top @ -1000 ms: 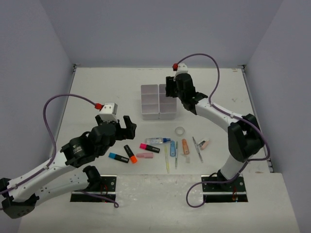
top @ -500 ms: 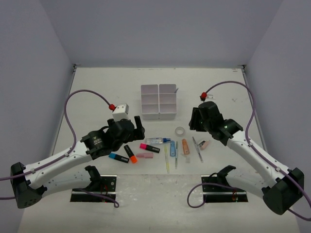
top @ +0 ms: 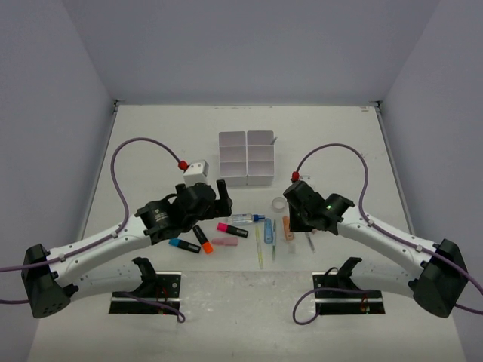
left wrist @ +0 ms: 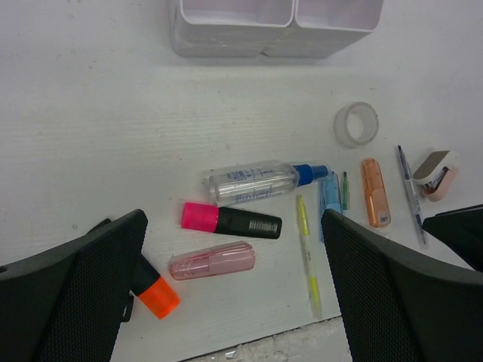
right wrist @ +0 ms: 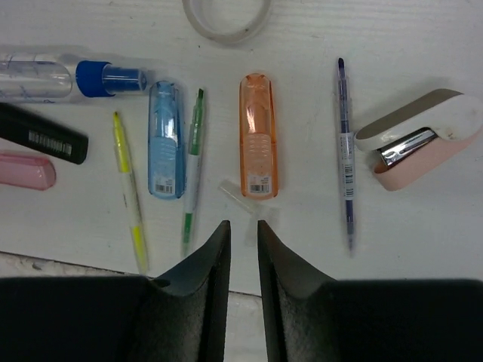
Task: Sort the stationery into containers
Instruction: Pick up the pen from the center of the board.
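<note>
The stationery lies in a row on the table: blue-ended [top: 183, 245], orange-ended [top: 202, 238] and pink-ended [top: 232, 229] highlighters, pink eraser [top: 224, 242], blue-capped glue pen [top: 246, 219], tape ring [top: 280, 204], thin pens. The white six-compartment tray [top: 247, 179] stands behind them. My left gripper [top: 221, 197] is wide open and empty, above the pink highlighter [left wrist: 230, 221] and eraser [left wrist: 211, 260]. My right gripper [top: 290, 205] is shut but for a narrow gap and empty, just short of an orange case [right wrist: 259, 136].
In the right wrist view a blue case [right wrist: 165, 139], green pen [right wrist: 192, 166], yellow pen [right wrist: 128, 188], purple pen [right wrist: 345, 158] and pink stapler [right wrist: 423, 139] lie side by side. The table's near edge runs just below the row.
My right arm has swung from over the tray back down to the stationery row. My left arm has moved right and down over the highlighters.
</note>
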Robot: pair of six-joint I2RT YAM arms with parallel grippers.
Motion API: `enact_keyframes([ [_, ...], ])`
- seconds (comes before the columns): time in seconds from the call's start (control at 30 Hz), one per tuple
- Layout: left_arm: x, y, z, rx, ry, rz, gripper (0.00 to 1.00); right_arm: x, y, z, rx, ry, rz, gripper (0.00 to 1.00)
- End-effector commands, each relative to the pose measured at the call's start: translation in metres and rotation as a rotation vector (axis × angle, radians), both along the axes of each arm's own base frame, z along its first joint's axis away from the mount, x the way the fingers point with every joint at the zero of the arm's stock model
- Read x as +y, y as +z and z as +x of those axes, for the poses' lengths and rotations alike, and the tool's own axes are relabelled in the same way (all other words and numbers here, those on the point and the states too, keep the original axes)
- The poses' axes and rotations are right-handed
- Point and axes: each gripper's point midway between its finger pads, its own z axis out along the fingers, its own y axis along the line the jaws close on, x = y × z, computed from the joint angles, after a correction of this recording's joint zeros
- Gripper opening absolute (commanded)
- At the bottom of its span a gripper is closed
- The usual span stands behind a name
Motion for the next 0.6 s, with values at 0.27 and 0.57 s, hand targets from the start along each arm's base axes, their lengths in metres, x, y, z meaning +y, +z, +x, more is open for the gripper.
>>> enact_keyframes([
  [0.27, -0.051, -0.002, -0.013, -0.012, -0.136, -0.008, 1.00, -0.027, -0.020, 0.027, 0.087, -0.071, -0.193, 0.19],
  [0.57, -0.054, 0.004, -0.017, -0.029, -0.175, -0.003, 1.00, -0.032, -0.047, 0.023, 0.229, -0.049, -0.196, 0.19],
])
